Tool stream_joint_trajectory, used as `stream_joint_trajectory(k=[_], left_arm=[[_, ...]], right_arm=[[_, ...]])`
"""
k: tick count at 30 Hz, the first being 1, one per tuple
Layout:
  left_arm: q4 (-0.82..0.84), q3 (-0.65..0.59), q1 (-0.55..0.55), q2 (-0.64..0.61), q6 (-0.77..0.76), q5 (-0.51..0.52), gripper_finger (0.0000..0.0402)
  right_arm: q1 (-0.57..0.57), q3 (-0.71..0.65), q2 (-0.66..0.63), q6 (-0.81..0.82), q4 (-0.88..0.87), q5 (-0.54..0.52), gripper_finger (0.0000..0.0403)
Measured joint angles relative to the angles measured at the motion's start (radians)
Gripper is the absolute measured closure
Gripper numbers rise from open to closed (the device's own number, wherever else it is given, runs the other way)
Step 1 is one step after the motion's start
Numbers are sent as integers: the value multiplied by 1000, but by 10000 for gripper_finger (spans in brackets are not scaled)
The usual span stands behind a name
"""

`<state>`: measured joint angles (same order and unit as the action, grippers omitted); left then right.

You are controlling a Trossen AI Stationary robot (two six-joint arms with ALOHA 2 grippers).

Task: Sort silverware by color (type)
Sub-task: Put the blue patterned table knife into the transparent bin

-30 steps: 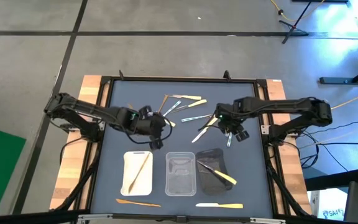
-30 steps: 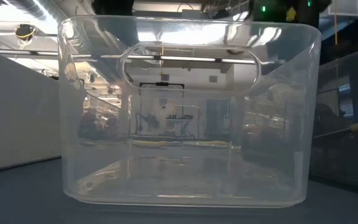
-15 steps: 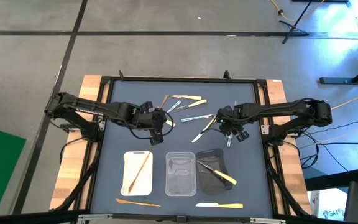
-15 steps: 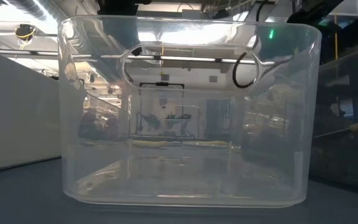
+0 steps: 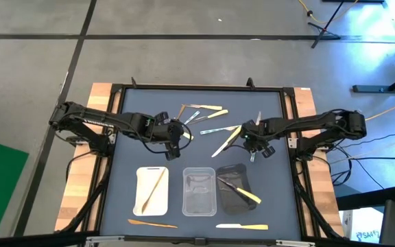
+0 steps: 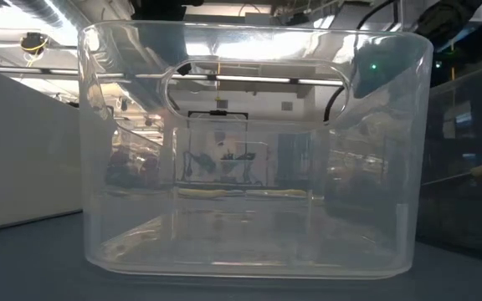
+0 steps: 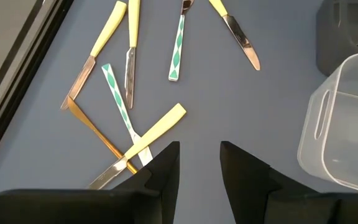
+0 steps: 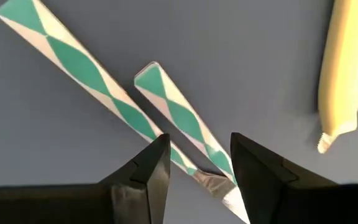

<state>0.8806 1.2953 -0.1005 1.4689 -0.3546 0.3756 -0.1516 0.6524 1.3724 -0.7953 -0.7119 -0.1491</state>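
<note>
Silverware, sorted so far. I count one brown wooden piece (image 5: 153,189) lying in the white tray (image 5: 142,206) at the near left, and a yellow-handled piece (image 5: 246,197) in the black tray (image 5: 241,171) at the near right, with a second, darker item beside it that I cannot identify. The clear tray (image 5: 199,200) between them looks empty from above; the low view shows only its walls.

Silverware, unsorted. The main scatter (image 5: 208,114) lies at the far middle of the tabletop (image 5: 266,103). My left wrist view lists yellow-handled knives (image 7: 102,40), two green-and-white patterned handles (image 7: 176,46), and a thin brown piece (image 7: 95,132) crossed under a yellow handle (image 7: 157,129). Two more patterned handles (image 8: 173,112) sit directly under my right hand. Along the near edge I see a brown piece (image 5: 153,223) at the left and a pale-and-yellow piece (image 5: 242,226) at the right, both outside the trays.

Hands. My left hand (image 7: 199,163) hovers high over the left end of the scatter, fingers apart, holding nothing. My right hand (image 8: 196,160) hangs just over the patterned handles at the right end, fingers apart on either side of them, not closed on either.

Progress, as I judge it: early. A few pieces are placed; most remain on the tabletop, and no patterned piece has a tray yet.
</note>
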Motion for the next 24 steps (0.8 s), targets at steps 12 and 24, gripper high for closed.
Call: stream_joint_trajectory(k=[12,24], left_arm=[[-1,0,0,0,-1,0,292],[-3,0,0,0,-1,0,292]], right_arm=[[0,-49,6,0,93,7,244],[0,-56,6,0,94,26,244]])
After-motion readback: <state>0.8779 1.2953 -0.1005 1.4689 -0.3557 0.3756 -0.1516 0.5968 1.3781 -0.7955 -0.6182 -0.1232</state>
